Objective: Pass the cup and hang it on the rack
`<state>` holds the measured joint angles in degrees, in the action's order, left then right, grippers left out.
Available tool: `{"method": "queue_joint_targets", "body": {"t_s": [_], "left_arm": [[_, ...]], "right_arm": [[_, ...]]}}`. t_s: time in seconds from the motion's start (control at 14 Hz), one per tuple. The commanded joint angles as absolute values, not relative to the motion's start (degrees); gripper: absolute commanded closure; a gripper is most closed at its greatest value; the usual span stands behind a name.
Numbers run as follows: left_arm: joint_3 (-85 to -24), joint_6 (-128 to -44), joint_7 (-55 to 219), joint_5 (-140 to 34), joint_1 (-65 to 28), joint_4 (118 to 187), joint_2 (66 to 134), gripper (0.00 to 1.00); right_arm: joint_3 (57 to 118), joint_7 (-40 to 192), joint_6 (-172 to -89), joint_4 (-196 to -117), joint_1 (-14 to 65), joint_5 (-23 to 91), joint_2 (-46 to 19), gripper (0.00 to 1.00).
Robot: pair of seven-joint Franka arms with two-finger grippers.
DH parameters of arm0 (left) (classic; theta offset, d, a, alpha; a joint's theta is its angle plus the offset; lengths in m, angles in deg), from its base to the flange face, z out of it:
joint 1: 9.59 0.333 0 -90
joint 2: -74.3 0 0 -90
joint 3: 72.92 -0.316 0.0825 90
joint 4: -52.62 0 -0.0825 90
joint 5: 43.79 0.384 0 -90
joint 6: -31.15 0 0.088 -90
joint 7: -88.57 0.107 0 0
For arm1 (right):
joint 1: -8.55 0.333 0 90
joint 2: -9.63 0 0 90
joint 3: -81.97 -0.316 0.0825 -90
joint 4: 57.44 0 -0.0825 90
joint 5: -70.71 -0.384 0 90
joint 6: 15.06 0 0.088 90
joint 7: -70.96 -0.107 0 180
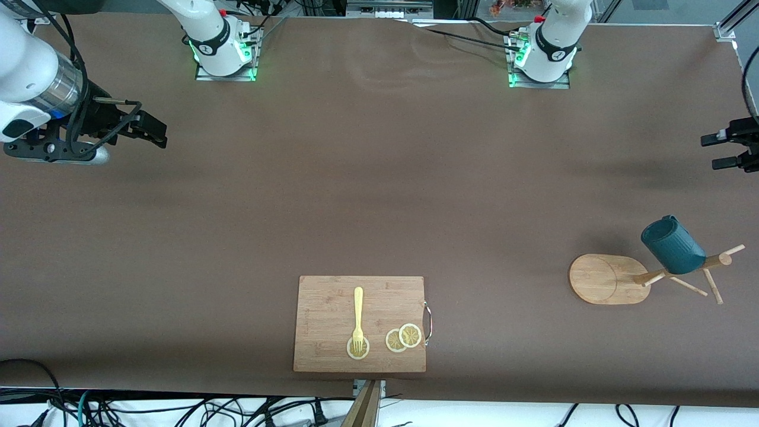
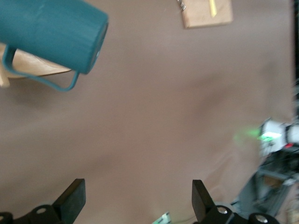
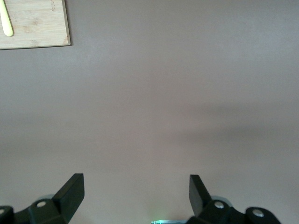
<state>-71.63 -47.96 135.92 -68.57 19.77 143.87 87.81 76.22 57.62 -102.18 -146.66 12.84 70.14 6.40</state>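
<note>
I read no labels anywhere. The cup point(image 1: 672, 244) hangs on the rack point(image 1: 611, 279), well apart from my left gripper point(image 1: 730, 149) and right gripper point(image 1: 148, 129), both spread wide, empty.

The scene is filled by a wide table point(image 1: 379, 178) covered in a plain brown cloth, lit evenly from above with soft shadows cast on it. Along the edge nearest the front camera, a white floor strip strewn with black cables point(image 1: 178, 409) is seen. At the top edge, metal framing and more wiring are glimpsed.
</note>
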Motion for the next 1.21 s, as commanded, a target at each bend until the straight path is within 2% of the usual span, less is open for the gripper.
{"method": "queue_joint_targets", "body": {"t_s": [0.0,0.36,0.57,0.79,1.14], "left_arm": [[-72.39,-50.06,133.24,-60.44,12.76,141.23,86.87,0.00],[-72.30,-50.24,109.79,-54.96,0.89,137.96,85.82,0.00],[-72.30,-50.24,101.36,-50.84,-3.51,136.47,84.68,0.00],[-71.69,-51.56,81.48,-49.77,-4.85,136.47,83.88,0.00],[-71.08,-51.82,95.78,-45.03,-5.55,136.20,83.18,0.00]], "right_arm": [[76.00,58.22,-101.11,-145.68,12.50,69.83,6.29,0.01],[76.00,58.22,-101.11,-145.68,12.50,69.83,6.29,0.01],[76.00,58.22,-101.11,-145.51,12.50,69.83,6.29,0.01],[76.00,58.22,-101.11,-145.68,12.50,69.83,6.29,0.01],[76.00,58.22,-101.11,-145.68,12.50,69.83,6.29,0.01]]}}
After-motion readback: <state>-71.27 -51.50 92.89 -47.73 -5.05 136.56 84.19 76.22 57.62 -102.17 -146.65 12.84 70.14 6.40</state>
